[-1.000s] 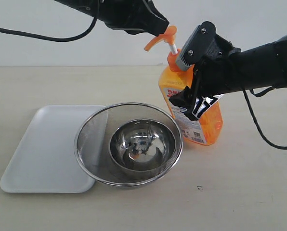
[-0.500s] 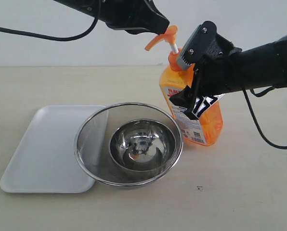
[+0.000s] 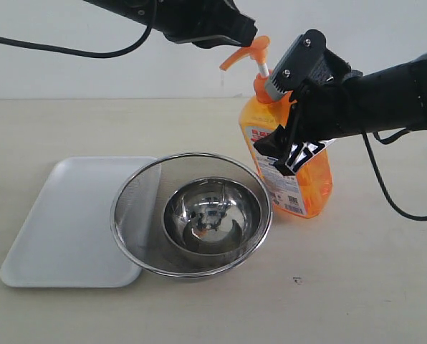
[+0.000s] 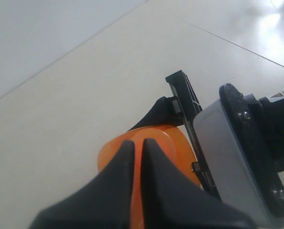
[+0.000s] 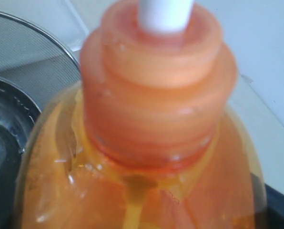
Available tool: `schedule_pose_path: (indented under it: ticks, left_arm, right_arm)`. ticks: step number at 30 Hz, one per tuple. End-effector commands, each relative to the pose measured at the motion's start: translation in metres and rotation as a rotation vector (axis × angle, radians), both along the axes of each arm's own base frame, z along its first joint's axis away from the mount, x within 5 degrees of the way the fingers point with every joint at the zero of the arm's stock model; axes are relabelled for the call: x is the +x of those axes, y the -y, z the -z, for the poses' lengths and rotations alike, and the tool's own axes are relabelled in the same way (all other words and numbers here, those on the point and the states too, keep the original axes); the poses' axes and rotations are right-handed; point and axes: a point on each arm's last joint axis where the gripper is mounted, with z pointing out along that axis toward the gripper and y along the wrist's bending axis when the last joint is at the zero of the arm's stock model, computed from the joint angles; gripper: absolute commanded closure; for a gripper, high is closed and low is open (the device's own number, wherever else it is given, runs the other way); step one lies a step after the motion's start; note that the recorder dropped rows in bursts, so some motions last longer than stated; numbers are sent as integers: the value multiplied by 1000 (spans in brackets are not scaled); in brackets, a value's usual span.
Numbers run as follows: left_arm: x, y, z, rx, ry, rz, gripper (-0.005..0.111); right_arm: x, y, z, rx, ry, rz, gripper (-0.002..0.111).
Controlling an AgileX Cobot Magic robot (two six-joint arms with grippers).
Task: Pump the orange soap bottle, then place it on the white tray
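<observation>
Bottle [image 3: 299,188] is getting clamped around its shoulder by right claw [image 3: 282,107] to steady it, while left claw [image 3: 243,31], fingers pinched together, is sitting on pump [image 3: 248,51] to press it.

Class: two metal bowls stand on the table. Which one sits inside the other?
The smaller, solid polished steel bowl; it nests inside the wider mesh strainer bowl, whose wall is see-through wire.

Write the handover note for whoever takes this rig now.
Left gripper: fingers shut at the raised pump head.
Right gripper: shut on the orange soap bottle, which stands on the table beside the mesh strainer bowl.
White tray: across the strainer from the bottle, strainer overlapping its edge.
Done: bottle gripped; pumping cannot be judged.
Left: set bottle on tray.
</observation>
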Motion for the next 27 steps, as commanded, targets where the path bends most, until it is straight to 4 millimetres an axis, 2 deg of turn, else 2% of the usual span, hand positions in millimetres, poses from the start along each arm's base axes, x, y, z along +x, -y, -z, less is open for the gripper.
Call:
schedule_pose_path:
  ticks: [1, 5, 27]
  left_arm:
    - [-1, 6, 22, 62, -66, 44, 102]
    - [-1, 6, 22, 62, -66, 44, 102]
    - [-2, 6, 23, 59, -79, 44, 102]
  right_arm:
    - [-4, -3, -5, -5, 16, -58, 108]
    - [-7, -5, -4, -8, 7, -109, 108]
    - [-8, -6, -4, 0, -7, -120, 108]
